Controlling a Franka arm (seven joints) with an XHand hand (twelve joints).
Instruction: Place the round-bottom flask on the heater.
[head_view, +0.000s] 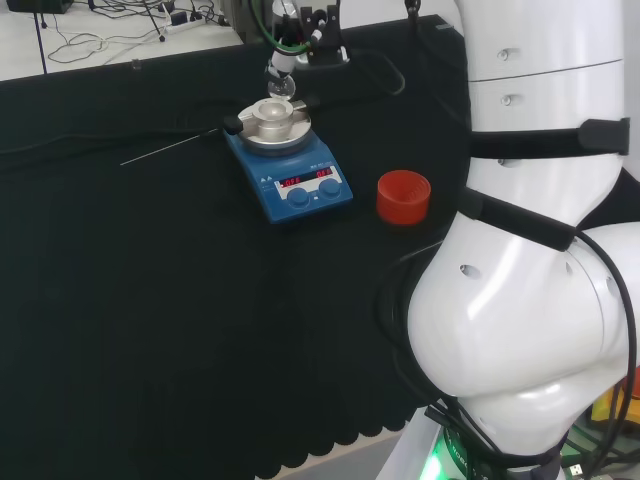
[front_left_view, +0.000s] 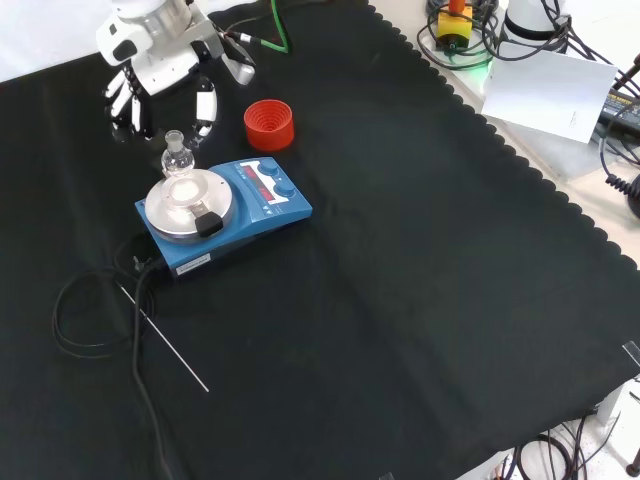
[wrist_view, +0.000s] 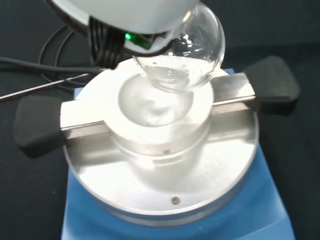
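Just let go of the clear glass round-bottom flask (wrist_view: 182, 47) just above the silver bowl of the blue heater (front_left_view: 262, 205), not yet seated.

Black and white hand (front_left_view: 165, 70) spreading its fingers (front_left_view: 205, 105) open, clear of the flask's neck, in the front view. Standing just beside the heater: a red ribbed ring stand (front_left_view: 268, 124). Lying near it on the black cloth (front_left_view: 420, 300): a thin metal rod (front_left_view: 165, 338) and a coiling black cable (front_left_view: 80, 320).
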